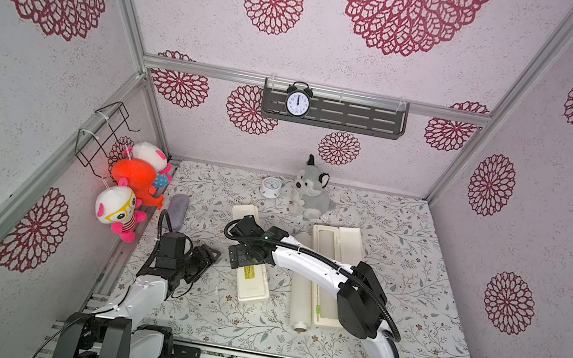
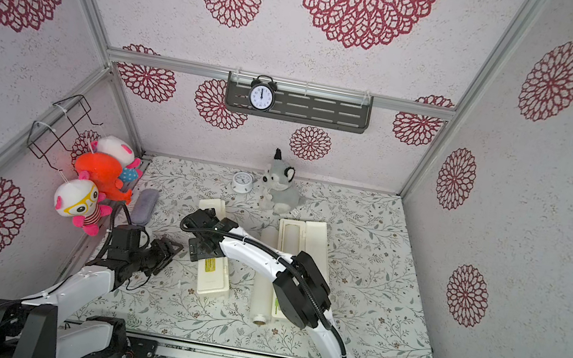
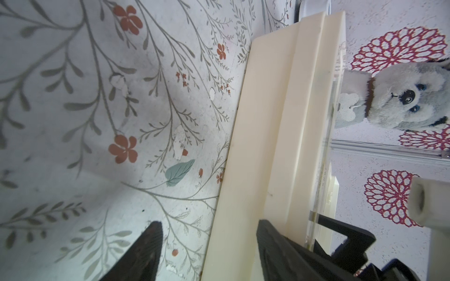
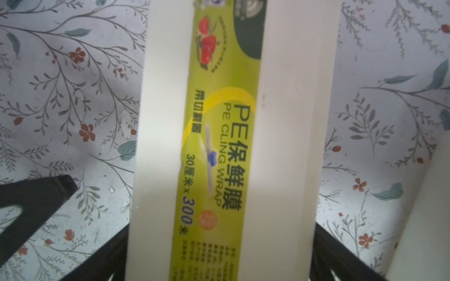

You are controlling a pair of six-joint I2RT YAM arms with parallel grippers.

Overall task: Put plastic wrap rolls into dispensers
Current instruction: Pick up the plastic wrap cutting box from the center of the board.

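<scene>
The shut dispenser is straddled by the wide-open right end effector, left end effector part-open, both empty; next, the shut dispenser must be grasped.

Both top views look from high above the robot's base edge, down and forward over the whole worktop to the back wall. They share nearly the same scene, with only a slight sideways offset between them. The left wrist camera sits low and near the worktop, facing along the closed dispenser toward the plush husky by the back wall. The right wrist camera looks almost straight down, very near, onto that dispenser's label. The closed dispenser appears in all four views; the plush husky appears in both top views and the left wrist view.
</scene>
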